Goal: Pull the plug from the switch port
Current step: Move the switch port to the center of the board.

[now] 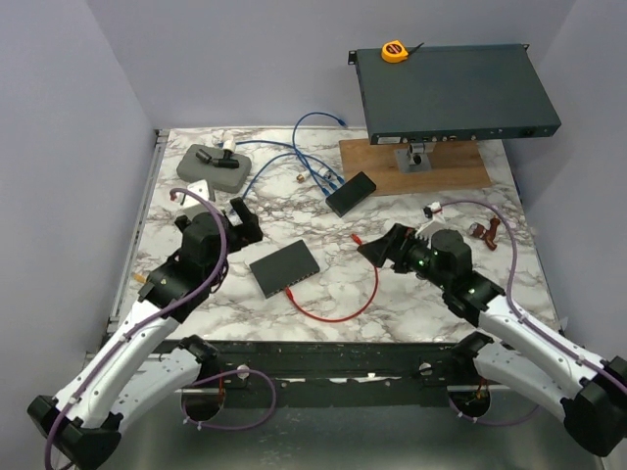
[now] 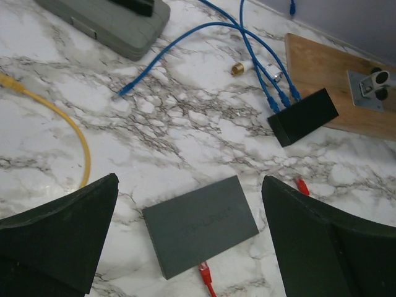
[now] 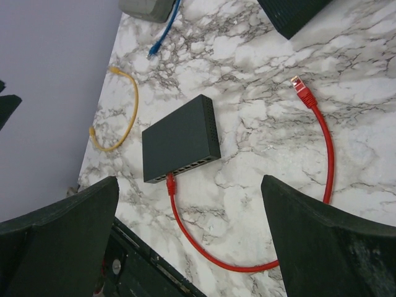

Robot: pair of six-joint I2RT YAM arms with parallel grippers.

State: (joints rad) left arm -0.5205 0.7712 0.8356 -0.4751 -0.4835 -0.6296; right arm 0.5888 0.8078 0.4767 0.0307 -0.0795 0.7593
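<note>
The red plug sits in a hole on the bottom edge of the small dark switch. The switch lies flat in the middle of the tabletop. The plug pokes out toward the bottom of the top picture, leaning a little right. So I think it should be pulled that way, straight out along its length.

The red cable runs from the plug, loops round to the right, and ends loose near the right end effector.

The plug is left of that end effector and a bit lower. Its fingers are wide open and hold nothing. In the right wrist picture the side with the holes shows, with nothing in the way.

The left end effector is up and left of the switch, so the box is between it and the plug. It is wide open too and holds nothing. Both look about as near, but I think the right one has the easier way in.

In the left wrist picture the plug is at the bottom edge and its cable is cut off. The holes do not show there. The little clip on the plug is too small to see in any picture.

A black box with blue cables lies further up.
</note>
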